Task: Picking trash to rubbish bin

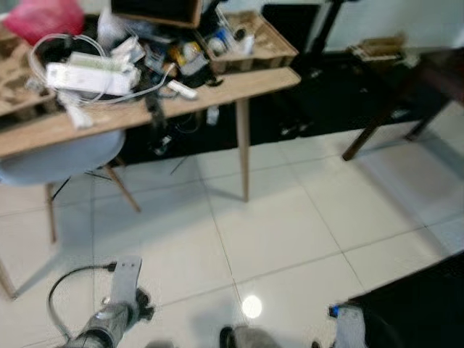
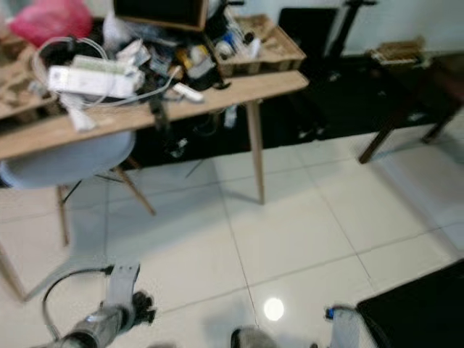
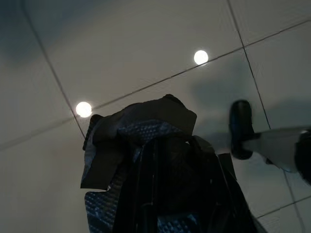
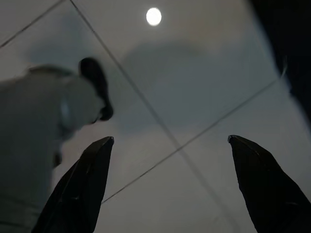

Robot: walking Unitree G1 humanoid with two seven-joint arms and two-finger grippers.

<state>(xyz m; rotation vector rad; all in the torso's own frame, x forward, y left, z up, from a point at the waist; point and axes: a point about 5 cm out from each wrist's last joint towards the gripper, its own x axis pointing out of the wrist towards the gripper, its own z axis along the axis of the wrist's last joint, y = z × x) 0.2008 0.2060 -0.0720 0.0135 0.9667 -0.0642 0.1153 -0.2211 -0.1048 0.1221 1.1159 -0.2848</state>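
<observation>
Below the head camera: white tiled floor [image 1: 290,225], both arms low at the frame's near edge, pictures blurred.
Left gripper [image 3: 160,160]: hangs over the floor tiles; in the left wrist view its two black fingers sit together, pinching a crumpled piece of dark wrapping [image 3: 141,128].
Trash: that dark crumpled piece is taken to be the trash. It is off the floor, held at the fingertips, nowhere near any desk edge.
Trash axis: bunched, no clear long axis. The bulk spreads across the fingertips, with one flap hanging off to one side. It points down toward the tiles along the line of the fingers.
Right gripper [image 4: 170,184]: fingers spread wide apart, nothing between them, bare tile and a grout line beyond; it hangs idle beside the robot's leg.
Desk [image 1: 217,90]: wooden, ahead and to the left, its top crowded along the far edge with a white cable coil [image 1: 54,47], a white box [image 1: 87,72], a pink bag [image 1: 51,18] at the far left corner and a cardboard tray [image 1: 257,40] at the right corner. A grey chair [image 1: 65,156] is tucked under the near edge.
Other: dark table [image 1: 428,72] far right, black mat [image 1: 420,304] at near right.
Bin: none made out in these views.
Progress (judgement): pick-up looks done, since the piece is in hand. Finding the bin, carrying the piece to it and dropping it in are left.
</observation>
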